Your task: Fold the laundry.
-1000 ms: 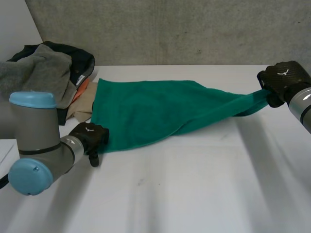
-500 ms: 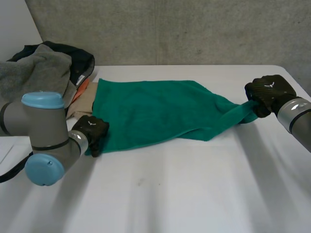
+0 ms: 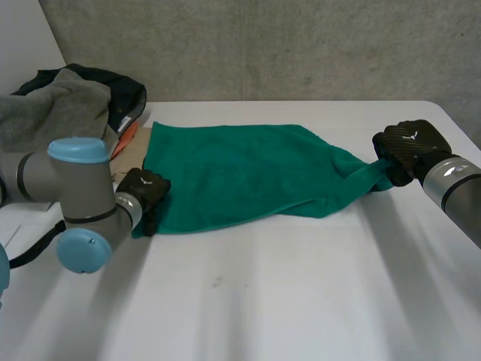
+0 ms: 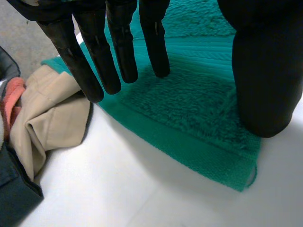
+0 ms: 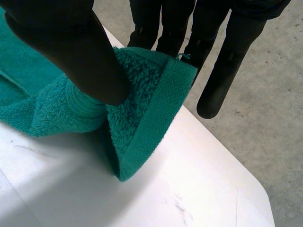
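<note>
A green towel [image 3: 240, 169] lies spread on the white table [image 3: 263, 301], its right end drawn into a bunched tail. My right hand [image 3: 406, 147] holds that tail just above the table. In the right wrist view its thumb [image 5: 71, 47] pinches the towel's hemmed corner [image 5: 142, 109] against the fingers [image 5: 227, 61]. My left hand [image 3: 143, 189] is at the towel's near-left corner. In the left wrist view its straight fingers [image 4: 94, 52] hang over the towel [image 4: 199, 109] and the thumb [image 4: 262, 71] rests on the pile, with no cloth pinched.
A heap of laundry sits at the back left: a grey garment [image 3: 60, 113], a dark one [image 3: 120, 86] and a beige cloth [image 3: 131, 162], also beside my left hand's fingers [image 4: 47, 118]. The table's right edge [image 3: 451, 120] is close behind my right hand.
My right hand has carried the towel's corner leftward, so the stretched tail has slackened and bunched. My left hand has shifted at the near-left corner.
</note>
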Available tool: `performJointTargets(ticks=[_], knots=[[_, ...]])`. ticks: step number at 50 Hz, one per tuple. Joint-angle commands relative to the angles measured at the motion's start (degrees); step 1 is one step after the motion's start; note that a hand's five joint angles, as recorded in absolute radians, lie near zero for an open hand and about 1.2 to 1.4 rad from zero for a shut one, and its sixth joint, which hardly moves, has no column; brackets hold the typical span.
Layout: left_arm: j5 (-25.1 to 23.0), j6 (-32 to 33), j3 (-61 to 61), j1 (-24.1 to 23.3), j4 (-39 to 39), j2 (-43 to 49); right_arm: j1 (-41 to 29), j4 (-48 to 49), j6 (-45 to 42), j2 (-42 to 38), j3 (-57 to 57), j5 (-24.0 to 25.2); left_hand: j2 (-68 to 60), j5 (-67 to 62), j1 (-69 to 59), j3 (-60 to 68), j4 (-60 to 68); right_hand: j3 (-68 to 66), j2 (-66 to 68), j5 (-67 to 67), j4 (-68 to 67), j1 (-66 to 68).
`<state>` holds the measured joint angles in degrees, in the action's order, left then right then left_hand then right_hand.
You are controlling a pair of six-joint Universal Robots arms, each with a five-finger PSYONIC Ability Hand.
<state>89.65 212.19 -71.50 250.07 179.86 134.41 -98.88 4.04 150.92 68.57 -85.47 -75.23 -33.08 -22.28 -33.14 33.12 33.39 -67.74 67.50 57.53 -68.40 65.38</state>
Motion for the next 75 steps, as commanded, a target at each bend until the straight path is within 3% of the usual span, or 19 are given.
performJointTargets(ticks=[1, 7, 11, 18, 25, 29, 34, 40, 48, 56, 63, 67, 70, 75], knots=[[0.6, 0.0, 2.7, 0.1, 0.0, 0.7, -0.2, 0.2, 0.0, 0.2, -0.1, 0.0, -7.7, -8.5, -7.7, 7.7, 7.4, -12.3, 12.5, 12.5, -11.6, 14.6], [0.6, 0.1, 4.4, -0.1, -0.2, 1.7, -0.3, 0.2, 0.0, 0.0, -0.3, 0.0, -16.3, -17.1, -16.2, 16.3, 16.0, -12.3, 12.5, 12.5, -11.6, 14.6], [0.3, 0.0, 5.1, 0.1, -0.7, 1.7, -0.1, 0.3, -0.1, 0.1, -0.3, 0.0, -46.8, -47.6, -46.8, 46.8, 46.5, -12.3, 12.5, 12.5, -11.6, 14.6], [0.3, -1.2, 2.7, 1.0, -4.2, -6.2, 1.3, -0.5, -0.7, 1.4, 0.8, -0.2, -46.9, -47.7, -46.9, 46.9, 46.6, -12.3, 12.5, 12.5, -11.6, 14.6], [-2.3, -4.0, -4.2, 4.5, -12.9, -24.3, 8.2, -16.1, -11.1, 8.3, 4.6, 0.0, -46.9, -47.7, -46.9, 46.9, 46.6, -12.3, 12.5, 12.5, -11.6, 14.6], [-6.1, -4.8, -5.4, 6.9, -18.7, -35.0, 12.9, -25.8, -17.8, 13.0, 9.3, 1.1, -46.9, -47.7, -46.9, 46.9, 46.6, -12.3, 12.5, 12.5, -11.6, 14.6], [-11.9, -5.8, -4.9, 9.2, -22.9, -45.3, 14.0, -32.5, -17.8, 16.2, 13.7, 2.9, -46.9, -47.7, -46.9, 46.9, 46.6, -12.3, 12.5, 12.5, -11.6, 14.6], [-12.4, -7.8, -4.0, 9.5, -23.2, -43.1, 14.0, -33.8, -18.3, 15.8, 14.0, 3.6, -46.9, -47.7, -46.9, 46.9, 46.6, -12.3, 12.5, 12.5, -11.6, 14.6], [-6.6, -6.4, 0.0, 6.0, -23.2, -28.1, 10.1, -32.3, -20.0, 6.9, 15.4, 2.3, -46.9, -47.7, -46.9, 46.9, 46.6, -12.3, 12.5, 12.5, -11.6, 14.6], [-2.7, -5.0, 17.4, 2.8, -21.3, -12.7, 3.5, -22.9, -18.9, -4.1, 24.9, -3.2, -46.9, -47.7, -46.9, 46.9, 46.6, -12.3, 12.5, 12.5, -11.6, 14.6], [-2.9, -10.0, 49.2, 3.0, -13.7, -5.1, 1.8, 3.4, -7.0, -13.0, 45.9, -12.2, -46.9, -47.7, -46.9, 46.9, 46.6, -12.3, 12.5, 12.5, -11.6, 14.6], [-0.4, -16.5, 59.2, 3.3, -9.0, -4.8, 2.0, 17.0, 3.5, -12.9, 47.5, -14.7, -46.9, -47.7, -46.9, 46.9, 46.6, -12.3, 12.5, 12.5, -11.6, 14.6], [1.0, -19.3, 59.6, 3.3, -7.3, -5.2, 1.8, 22.0, 7.7, -12.2, 46.6, -14.7, -46.9, -47.7, -46.9, 46.9, 46.6, -12.3, 12.5, 12.5, -11.6, 14.6], [1.3, -21.5, 53.2, 3.5, -5.8, -6.8, 1.2, 21.7, 8.5, -11.4, 44.1, -13.2, -46.9, -47.7, -46.9, 46.9, 46.6, -12.3, 12.5, 12.5, -11.6, 14.6]])
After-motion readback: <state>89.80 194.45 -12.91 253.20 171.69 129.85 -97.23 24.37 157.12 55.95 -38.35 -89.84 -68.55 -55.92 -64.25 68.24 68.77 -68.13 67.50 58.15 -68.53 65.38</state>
